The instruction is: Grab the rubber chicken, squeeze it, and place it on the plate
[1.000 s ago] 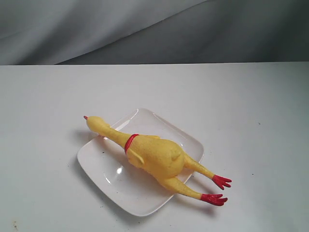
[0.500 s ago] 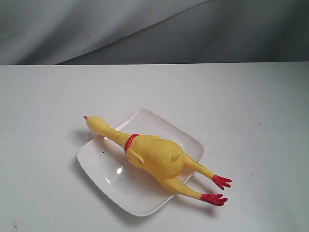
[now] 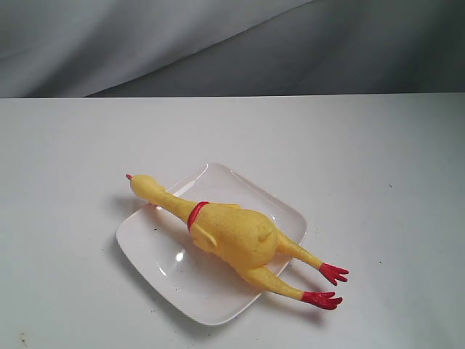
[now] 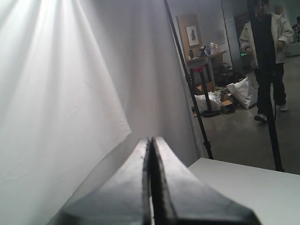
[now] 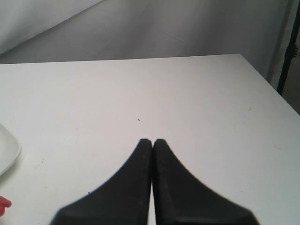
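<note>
The yellow rubber chicken [image 3: 229,231] lies diagonally across the white square plate [image 3: 160,251], its red-beaked head past the plate's far left edge and its red feet [image 3: 327,287] on the table at the near right. Neither gripper shows in the exterior view. In the left wrist view my left gripper [image 4: 151,139] is shut with nothing in it and points at a white backdrop. In the right wrist view my right gripper [image 5: 152,140] is shut and empty over bare table; the plate's corner [image 5: 8,154] and a red bit of the chicken's foot [image 5: 3,204] show at the edge.
The white table [image 3: 363,160] runs back to a grey cloth backdrop [image 3: 218,43]. The left wrist view shows a black stand pole [image 4: 187,79], a person [image 4: 265,56] and clutter on the floor beyond the table's edge. Another black pole [image 5: 288,51] stands off the table's corner.
</note>
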Robot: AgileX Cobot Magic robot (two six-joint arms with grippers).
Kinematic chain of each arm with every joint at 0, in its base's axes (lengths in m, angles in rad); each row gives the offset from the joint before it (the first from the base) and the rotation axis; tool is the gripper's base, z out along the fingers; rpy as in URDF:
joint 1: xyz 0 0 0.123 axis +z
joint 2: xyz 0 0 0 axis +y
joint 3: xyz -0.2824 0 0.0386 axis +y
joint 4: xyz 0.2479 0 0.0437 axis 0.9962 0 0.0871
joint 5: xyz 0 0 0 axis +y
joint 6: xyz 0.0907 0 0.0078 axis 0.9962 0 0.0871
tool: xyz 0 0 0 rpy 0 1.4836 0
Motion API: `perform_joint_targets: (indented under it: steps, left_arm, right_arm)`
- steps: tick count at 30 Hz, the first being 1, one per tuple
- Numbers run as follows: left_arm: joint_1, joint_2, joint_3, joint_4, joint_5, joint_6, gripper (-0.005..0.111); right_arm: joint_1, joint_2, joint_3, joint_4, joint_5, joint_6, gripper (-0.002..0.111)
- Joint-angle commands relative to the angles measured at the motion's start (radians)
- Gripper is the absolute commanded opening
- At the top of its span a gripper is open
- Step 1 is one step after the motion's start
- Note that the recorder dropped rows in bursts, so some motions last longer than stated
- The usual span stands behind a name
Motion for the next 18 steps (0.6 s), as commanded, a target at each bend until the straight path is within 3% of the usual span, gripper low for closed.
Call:
perform_joint_targets:
  steps: [1, 13, 16, 18]
  left_arm:
    - [-0.005, -0.004, -0.002, -0.006, 0.001, -0.005, 0.001]
    - [0.011, -0.018, -0.002, -0.006, 0.007, 0.019, 0.001]
    - [0.115, -0.077, -0.002, -0.006, 0.007, 0.082, 0.001]
    - [0.219, -0.143, -0.002, -0.006, 0.008, 0.085, 0.001]
  right_arm:
    - [-0.006, -0.003, 0.004, -0.011, 0.0, 0.004, 0.0]
    - [-0.006, -0.003, 0.004, -0.011, 0.0, 0.004, 0.0]
    - [-0.006, -0.003, 0.004, -0.011, 0.0, 0.004, 0.0]
    - [-0.006, -0.003, 0.004, -0.011, 0.0, 0.004, 0.0]
